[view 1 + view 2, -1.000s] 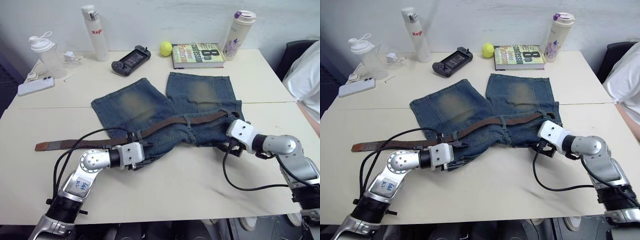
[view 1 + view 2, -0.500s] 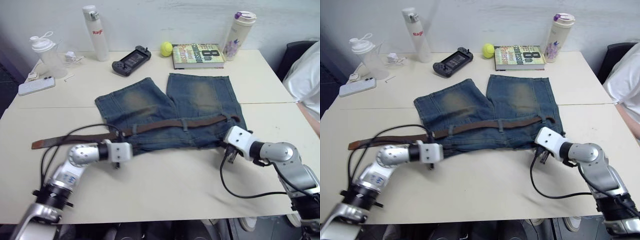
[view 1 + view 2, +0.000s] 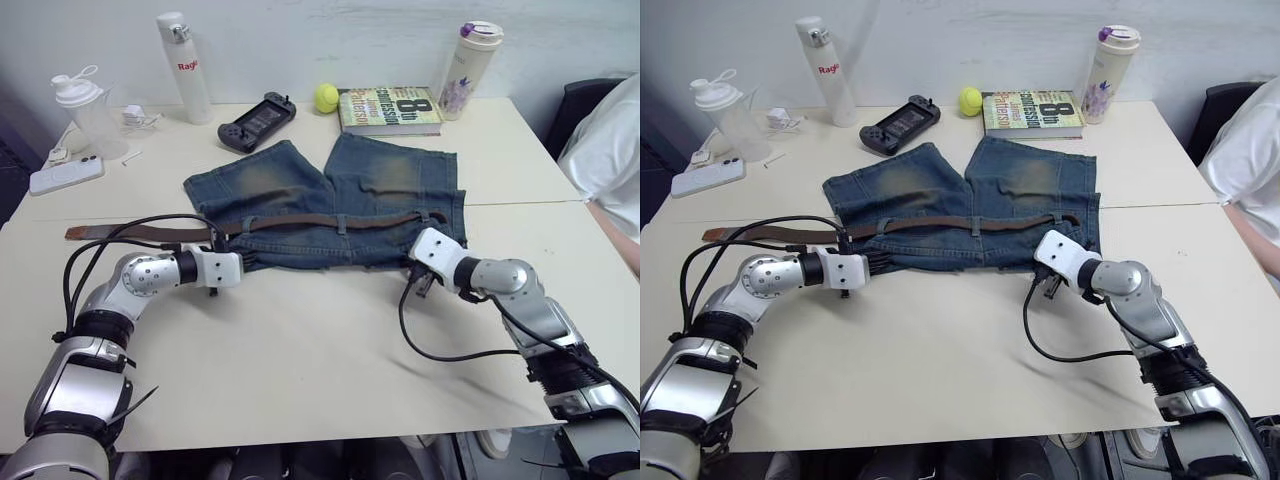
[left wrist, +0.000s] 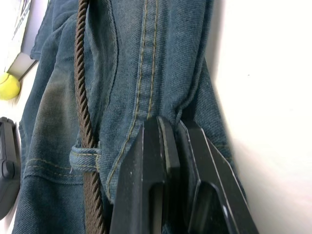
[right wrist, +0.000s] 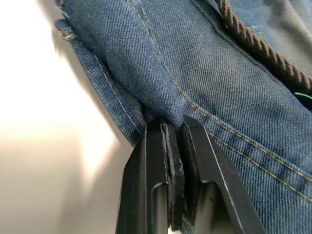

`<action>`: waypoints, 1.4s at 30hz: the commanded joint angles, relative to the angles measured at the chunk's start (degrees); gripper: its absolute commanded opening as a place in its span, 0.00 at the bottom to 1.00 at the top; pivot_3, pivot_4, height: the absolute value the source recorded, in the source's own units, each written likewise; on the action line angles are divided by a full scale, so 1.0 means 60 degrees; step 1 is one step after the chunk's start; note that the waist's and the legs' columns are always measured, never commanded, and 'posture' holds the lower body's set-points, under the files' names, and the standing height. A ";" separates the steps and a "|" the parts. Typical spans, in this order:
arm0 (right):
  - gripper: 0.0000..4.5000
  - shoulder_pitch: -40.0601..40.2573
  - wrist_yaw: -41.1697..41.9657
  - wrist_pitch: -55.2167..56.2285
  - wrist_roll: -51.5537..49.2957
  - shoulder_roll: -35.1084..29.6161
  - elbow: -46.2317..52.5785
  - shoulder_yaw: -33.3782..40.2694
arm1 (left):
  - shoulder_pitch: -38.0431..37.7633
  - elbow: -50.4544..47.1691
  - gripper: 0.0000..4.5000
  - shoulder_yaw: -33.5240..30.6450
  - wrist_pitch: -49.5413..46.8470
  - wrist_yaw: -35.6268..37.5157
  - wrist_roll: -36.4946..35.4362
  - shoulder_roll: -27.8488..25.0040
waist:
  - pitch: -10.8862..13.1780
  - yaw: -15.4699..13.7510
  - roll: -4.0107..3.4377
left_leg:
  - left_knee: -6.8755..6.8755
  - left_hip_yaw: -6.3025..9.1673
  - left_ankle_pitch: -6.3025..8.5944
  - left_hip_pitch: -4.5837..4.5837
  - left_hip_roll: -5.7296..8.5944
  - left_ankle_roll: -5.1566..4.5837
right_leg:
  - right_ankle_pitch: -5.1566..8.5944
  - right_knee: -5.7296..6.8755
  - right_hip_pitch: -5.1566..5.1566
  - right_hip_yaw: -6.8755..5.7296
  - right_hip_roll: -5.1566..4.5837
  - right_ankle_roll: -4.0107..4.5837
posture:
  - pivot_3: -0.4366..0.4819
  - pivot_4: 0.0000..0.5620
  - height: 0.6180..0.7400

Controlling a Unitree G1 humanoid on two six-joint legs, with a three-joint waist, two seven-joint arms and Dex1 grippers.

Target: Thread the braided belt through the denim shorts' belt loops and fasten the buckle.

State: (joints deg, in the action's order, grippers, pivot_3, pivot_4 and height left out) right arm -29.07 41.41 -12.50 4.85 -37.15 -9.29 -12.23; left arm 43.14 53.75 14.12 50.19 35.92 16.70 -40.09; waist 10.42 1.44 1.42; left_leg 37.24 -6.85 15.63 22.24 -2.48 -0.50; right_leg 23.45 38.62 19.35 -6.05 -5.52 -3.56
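Left eye view: shorts [image 3: 330,205] flat on table [image 3: 300,350], belt [image 3: 300,222] across waistband through loops [image 3: 341,224], free tail trailing past left gripper [image 4: 170,161]. Left gripper clamped on waistband hem; right gripper [image 5: 168,146] likewise pinching a fold at opposite corner. Buckle end just beyond right gripper, not clearly made out. Denim soft, bunches easily. Belt limp, grippy; best pinched flat near its ends.
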 commanded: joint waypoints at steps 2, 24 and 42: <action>0.01 0.0307 0.0195 -0.0305 0.0013 -0.0113 0.0037 0.0136 | -0.0254 0.0339 0.00 -0.0031 -0.0078 0.0547 -0.0337 0.0078 | 0.0000 0.0005 -0.0001 | -0.0001 0.0000 0.0000 -0.0001 0.0000 0.0000 | 0.0000 0.0002 0.0000 0.0000 0.0000 0.0000 | 0.48 0.27 1.00; 0.99 -0.5648 0.1337 -0.5032 -0.2763 0.0100 -0.5573 0.2107 | 0.2545 0.0783 0.74 -0.2090 -0.9771 0.6554 -0.5142 -0.0139 | 0.0075 0.0075 -0.0024 | 0.0015 -0.0010 -0.0012 0.0198 0.0005 -0.0010 | -0.0001 0.0049 0.0192 0.0003 0.0018 0.0001 | 0.48 0.27 1.00; 0.99 -0.5487 0.1887 -0.3798 -0.1941 0.0490 -0.7170 0.1698 | 0.3458 0.3016 0.74 -0.2841 -0.9904 0.4575 -0.4099 0.0952 | 0.0075 0.0043 -0.0022 | 0.0124 0.0010 -0.0013 0.0319 0.0008 -0.0030 | -0.0002 0.0154 0.0300 -0.0004 0.0002 -0.0001 | 0.48 0.27 1.00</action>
State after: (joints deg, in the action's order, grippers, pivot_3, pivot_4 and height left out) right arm -62.69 53.03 -36.08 -7.94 -33.23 -51.86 -1.90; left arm 62.72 71.37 -1.94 -9.22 63.71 -8.46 -34.61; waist 10.87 1.69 1.29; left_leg 37.99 -6.78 15.56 24.15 -2.41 -0.68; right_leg 23.43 39.54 21.13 -6.07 -5.52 -3.57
